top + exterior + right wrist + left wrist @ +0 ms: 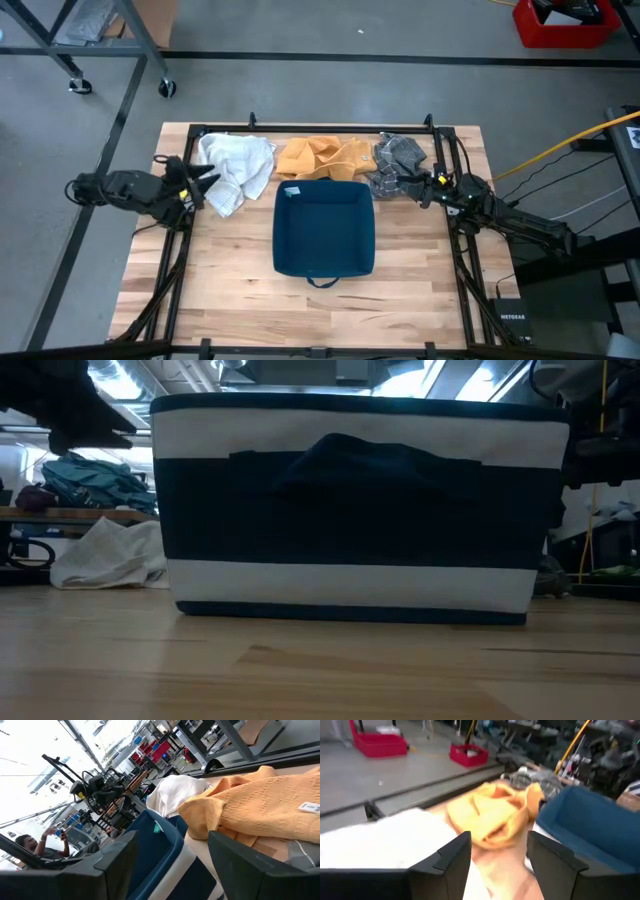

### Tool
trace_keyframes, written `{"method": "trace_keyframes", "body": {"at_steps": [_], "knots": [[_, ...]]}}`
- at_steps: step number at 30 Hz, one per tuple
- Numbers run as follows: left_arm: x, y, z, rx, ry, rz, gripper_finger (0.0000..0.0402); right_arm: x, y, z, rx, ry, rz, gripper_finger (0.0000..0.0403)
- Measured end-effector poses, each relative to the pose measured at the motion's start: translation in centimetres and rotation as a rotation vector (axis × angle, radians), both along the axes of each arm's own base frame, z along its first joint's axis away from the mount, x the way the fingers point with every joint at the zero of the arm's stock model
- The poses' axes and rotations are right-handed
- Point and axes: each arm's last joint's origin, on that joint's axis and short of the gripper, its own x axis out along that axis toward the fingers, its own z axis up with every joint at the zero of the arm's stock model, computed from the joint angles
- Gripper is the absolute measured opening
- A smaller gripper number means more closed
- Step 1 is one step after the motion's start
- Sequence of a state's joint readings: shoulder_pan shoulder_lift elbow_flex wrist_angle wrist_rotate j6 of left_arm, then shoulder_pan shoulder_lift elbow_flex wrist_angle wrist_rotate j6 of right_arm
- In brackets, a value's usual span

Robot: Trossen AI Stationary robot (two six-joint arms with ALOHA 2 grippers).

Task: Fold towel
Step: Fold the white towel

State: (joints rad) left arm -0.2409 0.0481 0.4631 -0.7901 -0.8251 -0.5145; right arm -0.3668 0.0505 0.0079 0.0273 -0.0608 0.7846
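Two dark arms with yellow-marked wrists, black cables.

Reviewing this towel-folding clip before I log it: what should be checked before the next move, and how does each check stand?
1. Left gripper open, empty: ok.
2. Left gripper at white towel: not yet.
3. Right gripper open beside grey towel: ok.
4. Any towel folded: not ok; white, orange towel and grey lie crumpled.
5. Blue bin empty: ok.
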Motion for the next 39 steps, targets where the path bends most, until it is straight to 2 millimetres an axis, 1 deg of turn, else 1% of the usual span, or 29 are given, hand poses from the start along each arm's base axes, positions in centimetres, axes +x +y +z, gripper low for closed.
{"method": "trace_keyframes", "body": {"at_steps": [5, 9, 13, 17, 21, 27, 33, 39], "knots": [[1.8, -0.6, -0.7, -0.035, 0.121, -0.048, 0.0184, 0.0, 0.0, 0.0, 0.033, -0.01, -0.001, 0.0248], [3.9, -1.1, -1.5, -0.013, 0.284, -0.058, 0.0184, 0.0, 0.0, 0.0, 0.033, -0.01, -0.001, 0.0248], [5.8, -1.3, -2.6, 0.01, 0.436, -0.022, 0.0184, 0.0, 0.0, 0.0, 0.033, -0.01, -0.001, 0.0248], [7.6, -1.2, -3.7, 0.001, 0.545, 0.015, 0.0184, 0.0, 0.0, 0.0, 0.033, -0.01, -0.001, 0.0248], [8.9, -0.9, -4.8, -0.062, 0.589, 0.077, 0.0184, 0.0, 0.0, 0.0, 0.032, -0.01, -0.001, 0.0248], [9.8, -0.4, -5.8, -0.126, 0.617, 0.16, 0.0184, 0.0, 0.0, 0.0, 0.032, -0.01, -0.001, 0.0248], [10.3, -0.1, -6.7, -0.22, 0.645, 0.191, 0.0184, 0.0, 0.0, 0.0, 0.032, -0.009, -0.001, 0.0248], [10.8, 0.3, -7.7, -0.254, 0.714, 0.231, 0.0184, 0.0, 0.0, 0.0, 0.028, -0.006, -0.001, 0.0248]]}}
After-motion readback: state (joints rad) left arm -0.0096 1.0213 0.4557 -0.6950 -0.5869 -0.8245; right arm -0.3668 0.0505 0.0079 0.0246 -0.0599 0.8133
